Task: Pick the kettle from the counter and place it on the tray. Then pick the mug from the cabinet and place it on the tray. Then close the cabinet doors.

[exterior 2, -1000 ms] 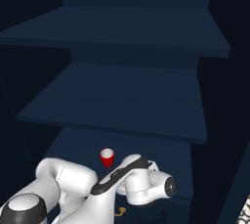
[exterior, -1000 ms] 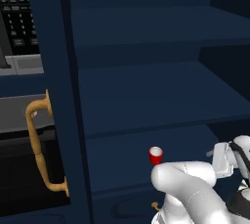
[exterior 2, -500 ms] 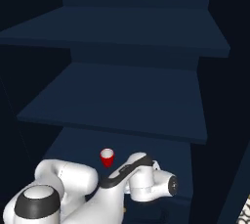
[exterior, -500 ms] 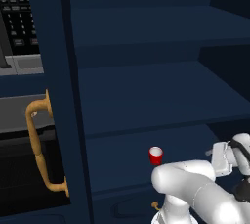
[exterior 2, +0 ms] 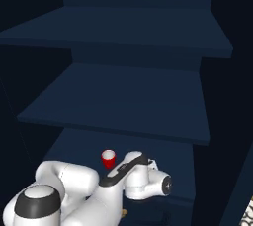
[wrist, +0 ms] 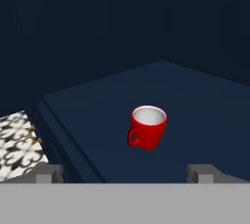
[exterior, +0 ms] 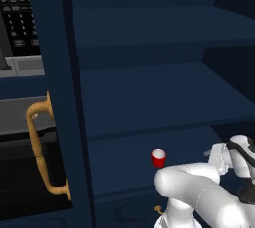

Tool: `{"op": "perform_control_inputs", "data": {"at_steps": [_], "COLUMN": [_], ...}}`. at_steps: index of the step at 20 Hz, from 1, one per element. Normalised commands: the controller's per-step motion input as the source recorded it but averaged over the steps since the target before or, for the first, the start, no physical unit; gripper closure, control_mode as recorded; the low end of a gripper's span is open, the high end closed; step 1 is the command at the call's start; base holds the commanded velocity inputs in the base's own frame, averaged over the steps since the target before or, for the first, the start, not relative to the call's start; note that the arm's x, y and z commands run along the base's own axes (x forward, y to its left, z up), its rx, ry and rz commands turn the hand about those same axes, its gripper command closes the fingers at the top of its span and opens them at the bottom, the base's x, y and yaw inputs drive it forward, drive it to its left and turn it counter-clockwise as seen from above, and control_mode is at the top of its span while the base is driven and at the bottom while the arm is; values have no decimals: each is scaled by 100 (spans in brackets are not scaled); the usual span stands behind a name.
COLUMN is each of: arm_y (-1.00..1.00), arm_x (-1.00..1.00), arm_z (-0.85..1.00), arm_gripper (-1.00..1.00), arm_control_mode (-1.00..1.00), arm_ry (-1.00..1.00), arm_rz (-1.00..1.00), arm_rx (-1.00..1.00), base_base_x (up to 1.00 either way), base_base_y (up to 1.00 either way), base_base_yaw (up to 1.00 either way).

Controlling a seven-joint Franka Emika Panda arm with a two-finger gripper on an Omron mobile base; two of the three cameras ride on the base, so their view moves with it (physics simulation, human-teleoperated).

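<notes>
1. The mug point(wrist: 148, 127) stands upright on the lowest visible shelf point(exterior: 129, 152) of the cabinet point(exterior 2: 138, 92), near the shelf's front edge. It is red with a white inside, and in the hand view its handle points to the left.
2. The claw point(wrist: 125, 173) is wide open and holds nothing. Its two finger tips point(wrist: 46, 173) rise at the bottom of the hand view, one on each side of the mug and short of it, not touching it.
3. In the left base view the white arm point(exterior: 199, 197) bends low in front of the shelf, just right of the mug point(exterior: 159, 158).
4. A navy cabinet door point(exterior: 60, 97) stands open at the left, its curved gold handle point(exterior: 40, 147) facing the camera.
5. A patch of the patterned floor point(wrist: 17, 142) shows at the left edge of the hand view, beside the shelf's corner.
</notes>
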Motion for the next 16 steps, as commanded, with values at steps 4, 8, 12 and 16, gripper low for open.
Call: {"op": "perform_control_inputs", "data": {"at_steps": [4,8,12,16], "arm_y": [3,21,48,39], "arm_x": [27,33,24,10], "arm_z": [-4,-7,-12,-19], "arm_gripper": [-100,-100,-100,-100], "arm_control_mode": [-100,-100,-100,-100], "arm_ry": [0,1,0,3], "arm_rz": [-17,-16,-10,-5], "arm_rx": [0,0,0,0], "base_base_x": [0,0,0,0], "base_base_y": [0,0,0,0], "base_base_yaw": [0,0,0,0]}}
